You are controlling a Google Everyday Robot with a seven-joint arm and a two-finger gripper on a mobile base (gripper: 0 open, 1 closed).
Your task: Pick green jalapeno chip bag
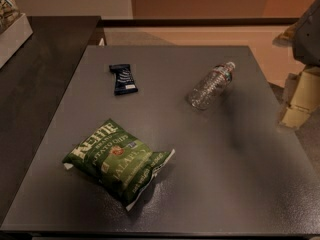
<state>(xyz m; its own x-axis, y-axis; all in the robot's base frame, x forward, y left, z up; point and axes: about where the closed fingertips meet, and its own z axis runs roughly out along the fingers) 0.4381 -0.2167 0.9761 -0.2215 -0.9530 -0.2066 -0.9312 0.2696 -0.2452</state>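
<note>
The green jalapeno chip bag (119, 160) lies flat on the grey table (215, 169), near the front left, with white "Kettle" lettering facing up and a pale sealed end toward the front. My gripper (299, 100) shows as a pale shape at the right edge of the view, beyond the table's right side and far from the bag. It holds nothing that I can see.
A small dark blue wrapper (122, 79) lies at the back left of the table. A clear plastic water bottle (211, 86) lies on its side at the back centre-right. A dark counter (35, 79) adjoins the table on the left, with a white box (12, 31) on it.
</note>
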